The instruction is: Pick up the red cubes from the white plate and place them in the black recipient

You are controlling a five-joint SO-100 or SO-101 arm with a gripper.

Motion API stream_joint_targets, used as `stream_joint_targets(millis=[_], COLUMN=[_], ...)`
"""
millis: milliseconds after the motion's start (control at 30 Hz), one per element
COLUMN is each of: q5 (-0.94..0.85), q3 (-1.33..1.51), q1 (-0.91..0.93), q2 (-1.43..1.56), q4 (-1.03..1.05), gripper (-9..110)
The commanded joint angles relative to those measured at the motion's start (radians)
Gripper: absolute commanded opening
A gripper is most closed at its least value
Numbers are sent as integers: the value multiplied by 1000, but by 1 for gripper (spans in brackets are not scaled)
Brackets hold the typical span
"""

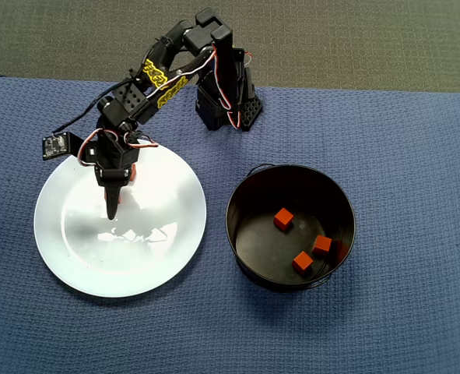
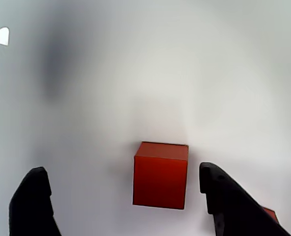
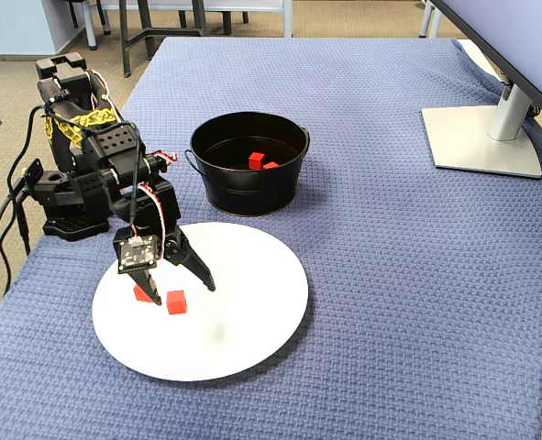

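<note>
Here, low in the wrist view, a small matte orange-red cube [image 2: 160, 175] on the glossy white round plate [image 2: 135, 73] sits between the black gripper [image 2: 123, 189]'s wide-open jaws, probably light and rigid, best pinched on its flat left and right faces.

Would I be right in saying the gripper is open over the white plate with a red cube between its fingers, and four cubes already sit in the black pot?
Not quite: the overhead view shows three red cubes in the black pot, not four. The rest holds: the gripper is open over the white plate, with a cube between its fingers.
</note>
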Motion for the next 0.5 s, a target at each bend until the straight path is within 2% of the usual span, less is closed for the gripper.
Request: stream_joint_targets(millis=[0, 267, 467], q5=[3, 18, 15], q3=[5, 17, 18], q1=[-21, -37, -37], q2=[-2, -18, -20], q4=[-48, -80, -81], gripper=[31, 28, 16])
